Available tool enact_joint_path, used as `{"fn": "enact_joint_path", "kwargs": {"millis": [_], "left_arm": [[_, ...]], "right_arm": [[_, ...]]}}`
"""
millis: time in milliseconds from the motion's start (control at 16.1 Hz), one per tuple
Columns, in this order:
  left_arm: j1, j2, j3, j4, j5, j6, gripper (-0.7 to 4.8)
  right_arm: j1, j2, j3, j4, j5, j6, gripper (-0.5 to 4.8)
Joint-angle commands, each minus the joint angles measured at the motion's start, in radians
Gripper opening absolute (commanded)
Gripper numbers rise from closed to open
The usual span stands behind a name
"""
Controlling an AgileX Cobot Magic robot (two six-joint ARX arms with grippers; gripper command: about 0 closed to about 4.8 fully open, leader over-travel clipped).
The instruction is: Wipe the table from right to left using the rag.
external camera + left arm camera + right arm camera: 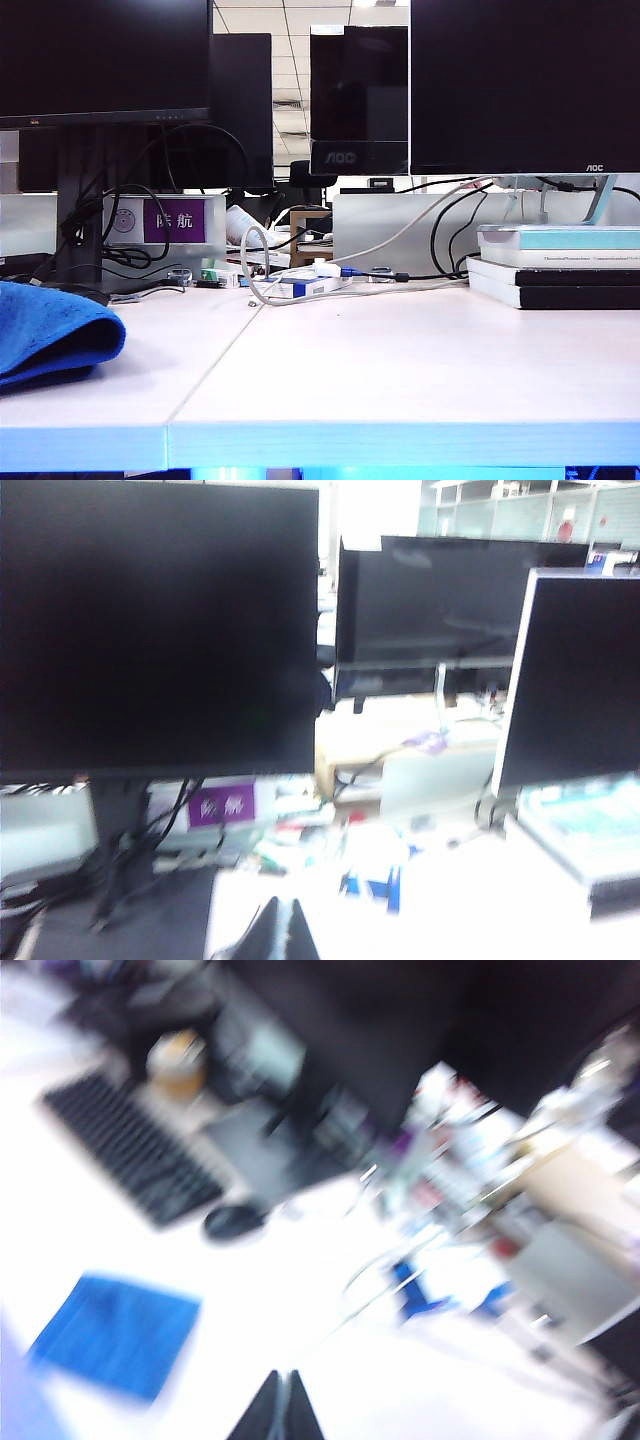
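Note:
The bright-blue rag point(50, 335) lies bunched on the pale white table point(400, 370) at the far left of the exterior view. Neither gripper shows there. The blurred right wrist view has the rag point(115, 1335) lying flat on the table point(430, 1390), well apart from my right gripper point(281, 1375). Its dark fingers are pressed together with nothing between them. In the left wrist view my left gripper point(283, 905) hangs above the table point(450, 920), fingers together and empty. The rag is out of that view.
Monitors point(520, 85) line the back of the desk, with a tangle of cables point(300, 280) and small boxes below them. A stack of books point(560, 265) sits at the right rear. A black mouse point(232, 1222) and keyboard point(130, 1150) lie beyond the rag.

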Motion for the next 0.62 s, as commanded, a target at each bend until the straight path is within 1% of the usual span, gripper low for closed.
{"fn": "enact_joint_path", "kwargs": {"millis": [62,125,187,249,374,498,561,623], "left_arm": [[-0.001,-0.139,-0.094,-0.053,-0.005,0.032,-0.05],[-0.001,-0.179,-0.144,-0.048,-0.035,0.032,-0.05],[-0.001,-0.230,-0.227,-0.019,-0.095,0.032,-0.05],[0.000,-0.261,-0.294,0.018,-0.126,0.032,-0.05],[-0.001,-0.296,-0.473,0.129,-0.164,0.030,-0.05],[-0.001,-0.295,-0.594,0.215,-0.193,0.000,-0.05],[-0.001,-0.295,-0.675,0.270,-0.235,-0.013,-0.05],[-0.001,-0.294,-0.726,0.290,-0.242,-0.024,-0.05]], "right_arm": [[0.000,-0.080,-0.206,0.116,-0.047,0.003,-0.01],[0.000,-0.123,-0.306,0.171,-0.051,0.016,-0.01],[0.000,-0.190,-0.438,0.253,-0.051,0.032,-0.01],[0.000,-0.237,-0.527,0.314,-0.048,0.034,-0.01],[0.000,-0.399,-0.806,0.513,-0.034,0.038,-0.01],[0.000,-0.519,-1.004,0.630,0.021,0.061,-0.01],[0.000,-0.599,-1.133,0.701,0.068,0.062,0.00],[0.000,-0.649,-1.215,0.744,0.104,0.062,-0.01]]}}
